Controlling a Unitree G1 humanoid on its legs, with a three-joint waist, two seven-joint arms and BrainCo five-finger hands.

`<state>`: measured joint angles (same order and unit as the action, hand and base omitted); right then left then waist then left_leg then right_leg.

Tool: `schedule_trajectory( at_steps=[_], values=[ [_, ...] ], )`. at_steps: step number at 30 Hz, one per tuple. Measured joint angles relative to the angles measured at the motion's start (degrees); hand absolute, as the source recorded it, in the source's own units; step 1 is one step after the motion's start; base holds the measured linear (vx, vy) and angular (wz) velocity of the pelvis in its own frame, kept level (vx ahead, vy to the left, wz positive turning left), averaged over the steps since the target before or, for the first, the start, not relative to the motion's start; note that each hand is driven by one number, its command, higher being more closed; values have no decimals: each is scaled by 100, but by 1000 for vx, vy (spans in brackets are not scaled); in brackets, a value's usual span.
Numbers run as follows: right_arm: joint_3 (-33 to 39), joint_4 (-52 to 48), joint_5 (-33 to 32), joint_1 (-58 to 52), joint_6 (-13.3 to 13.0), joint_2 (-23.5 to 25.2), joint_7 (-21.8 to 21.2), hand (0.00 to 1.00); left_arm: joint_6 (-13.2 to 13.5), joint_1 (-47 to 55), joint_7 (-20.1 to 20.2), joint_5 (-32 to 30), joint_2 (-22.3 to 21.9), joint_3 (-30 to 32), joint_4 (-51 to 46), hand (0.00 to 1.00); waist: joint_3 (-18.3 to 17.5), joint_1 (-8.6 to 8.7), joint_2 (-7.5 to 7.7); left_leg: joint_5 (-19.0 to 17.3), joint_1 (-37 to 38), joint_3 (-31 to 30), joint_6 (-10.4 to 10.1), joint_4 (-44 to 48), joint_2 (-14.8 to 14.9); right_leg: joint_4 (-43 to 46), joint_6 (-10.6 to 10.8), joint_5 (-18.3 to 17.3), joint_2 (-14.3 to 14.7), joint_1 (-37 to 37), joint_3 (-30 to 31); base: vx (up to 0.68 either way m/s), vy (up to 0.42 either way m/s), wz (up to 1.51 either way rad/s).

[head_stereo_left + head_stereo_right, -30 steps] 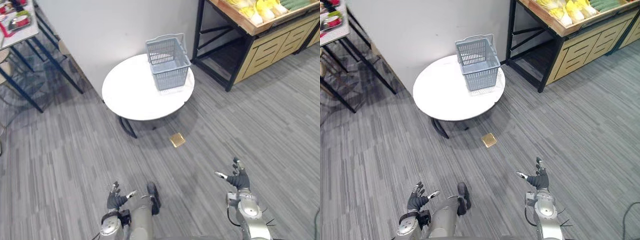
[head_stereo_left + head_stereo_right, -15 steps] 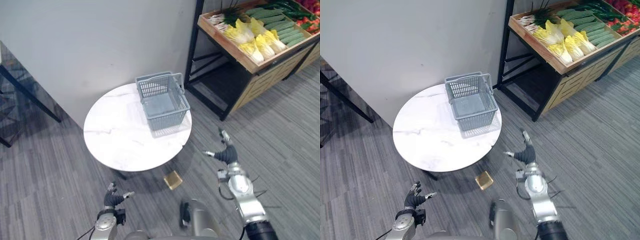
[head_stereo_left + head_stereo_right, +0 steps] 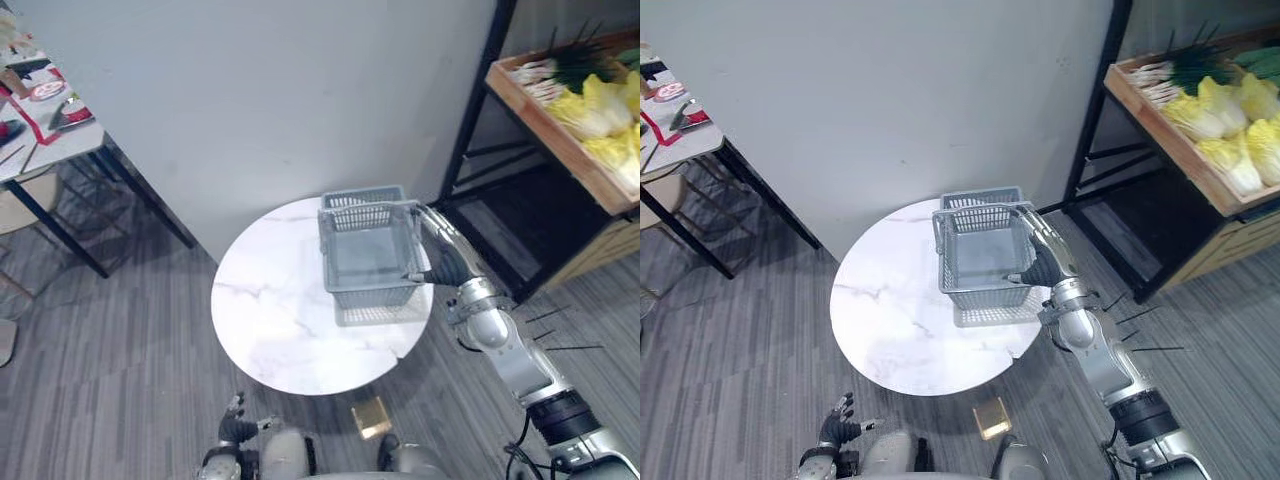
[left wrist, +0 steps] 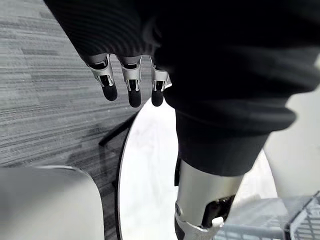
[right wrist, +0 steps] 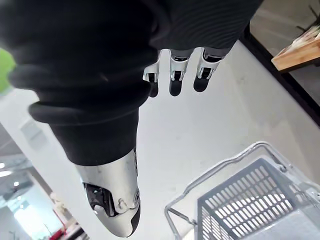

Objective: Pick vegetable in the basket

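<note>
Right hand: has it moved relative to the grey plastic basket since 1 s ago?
Yes. The right hand was over the floor, clear of the round white table; now it is at the right rim of the grey plastic basket.

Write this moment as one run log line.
basket: empty, on white table | right hand: open, beside basket | left hand: open, low
</note>
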<state>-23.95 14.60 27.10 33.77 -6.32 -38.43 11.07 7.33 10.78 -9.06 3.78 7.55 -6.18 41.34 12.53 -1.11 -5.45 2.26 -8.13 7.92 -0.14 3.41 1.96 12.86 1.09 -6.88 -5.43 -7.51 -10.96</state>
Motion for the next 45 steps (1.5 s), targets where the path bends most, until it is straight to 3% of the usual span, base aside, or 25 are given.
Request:
schedule_trajectory(
  at_steps=[4, 6, 10, 11, 18, 19, 25, 34, 40, 45],
  values=[
    [-351, 652, 51, 978, -11, -62, 32, 0, 78, -160, -76, 23, 111, 3, -5, 0, 84, -19, -55, 269, -230, -68, 52, -349, -83, -93, 48, 123, -35, -313, -24, -28, 57, 8],
    [-404, 1100, 48, 1418, 18, -283, 58, 0, 94, -325, -120, 64, 114, 5, -7, 0, 242, -139, -146, 435, -278, -166, 69, -573, -118, -103, 65, 165, -44, -425, -83, -44, 30, 16],
    [-616, 1789, 19, 2078, 33, -503, 115, 0, 209, -361, -154, 255, 164, 16, -24, 0, 433, -180, -231, 662, -471, -374, 67, -774, -139, -54, 61, 180, -52, -635, -249, -39, 8, 26],
    [-643, 2058, -4, 2229, 45, -538, 115, 0, 211, -367, -154, 291, 167, 19, -24, 0, 464, -278, -265, 702, -540, -446, 61, -784, -140, -19, 60, 179, -52, -691, -289, -5, -10, 19],
    [-822, 3478, -72, 2904, 90, -651, 112, 0, 319, -563, -223, 484, 172, 31, -32, 0, 804, -493, -477, 946, -751, -878, -23, -873, -153, 277, 7, 48, -57, -908, -365, -31, -25, 29],
    [-817, 3748, -63, 2956, 156, -654, 150, 100, 335, -579, -224, 562, 173, 34, -43, 0, 825, -539, -497, 983, -819, -943, -32, -876, -163, 382, 2, 3, -70, -1004, -368, -57, -46, 21],
    [-387, 4501, -50, 3302, 337, -782, 370, 100, 438, -571, -220, 807, 178, 71, -240, 0, 904, -607, -638, 1101, -1061, -1168, -93, -890, -169, 636, -33, -77, -94, -1269, -469, -53, -53, 17],
    [130, 3487, -396, 2399, 318, -969, 368, 100, 432, -576, -198, 904, 192, 67, -260, 0, 909, -572, -639, 1126, -1040, -1170, -129, -896, -157, 875, -18, -180, -113, -1377, -281, -11, -53, 0],
    [815, 2166, -725, 1067, 262, -884, 199, 100, 386, -585, -97, 895, 192, 69, -275, 0, 909, -398, -521, 1119, -785, -993, -136, -900, -117, 794, -12, -171, -67, -1167, -129, 3, -43, -12],
    [1784, 1131, -1359, -466, 322, -288, 101, 100, 260, -544, -93, 894, 180, 90, -567, 0, 812, -158, -272, 1076, -570, -889, -195, -890, -71, 550, 31, -112, 12, -905, -26, 14, -24, -14]
  ],
)
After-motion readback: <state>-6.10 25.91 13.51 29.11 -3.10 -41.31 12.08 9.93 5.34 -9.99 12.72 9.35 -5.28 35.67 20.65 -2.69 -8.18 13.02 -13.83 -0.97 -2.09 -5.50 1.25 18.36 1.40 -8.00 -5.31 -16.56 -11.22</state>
